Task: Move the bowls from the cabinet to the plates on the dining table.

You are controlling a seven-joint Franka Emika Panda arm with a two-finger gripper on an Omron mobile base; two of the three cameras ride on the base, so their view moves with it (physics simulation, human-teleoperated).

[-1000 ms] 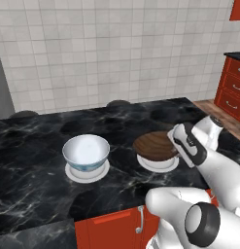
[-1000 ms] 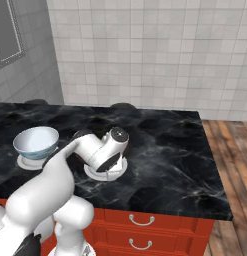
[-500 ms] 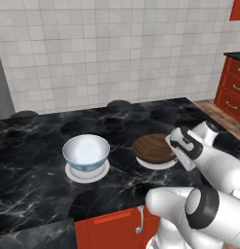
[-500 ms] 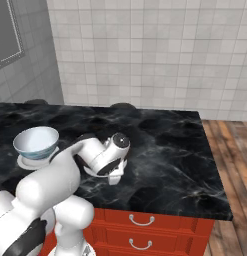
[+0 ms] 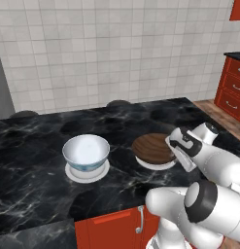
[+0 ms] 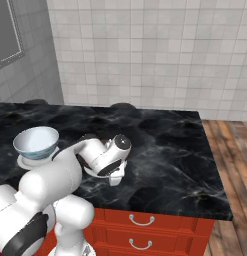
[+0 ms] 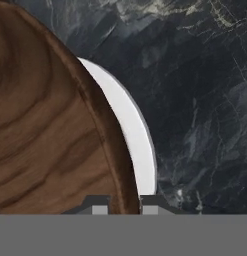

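The dark brown wooden bowl [image 5: 151, 147] sits on a small white plate [image 5: 162, 165] on the black marble dining table [image 5: 34, 146]. My gripper [image 5: 174, 148] is at the bowl's right rim. In the hand view the brown bowl [image 7: 45, 125] lies on the plate [image 7: 135, 130], and the gripper [image 7: 125, 205] is open over the bowl's rim, one tip on each side of it. To the left, the white blue-patterned bowl [image 5: 86, 151] stands upright on its own plate [image 5: 73, 174]; it also appears as the white bowl [image 6: 36, 141] in the right base view. The cabinet is in view below the table's front edge.
Red drawers [image 5: 233, 87] stand at the far right beyond a strip of wooden floor [image 6: 230, 165]. Two dark stool tops [image 5: 117, 103] show behind the table's far edge. The table's right end [image 6: 205, 165] is bare marble. A tiled wall closes the back.
The hand and the brown bowl have sunk slightly onto the plate over the last second. The white bowl has not moved.
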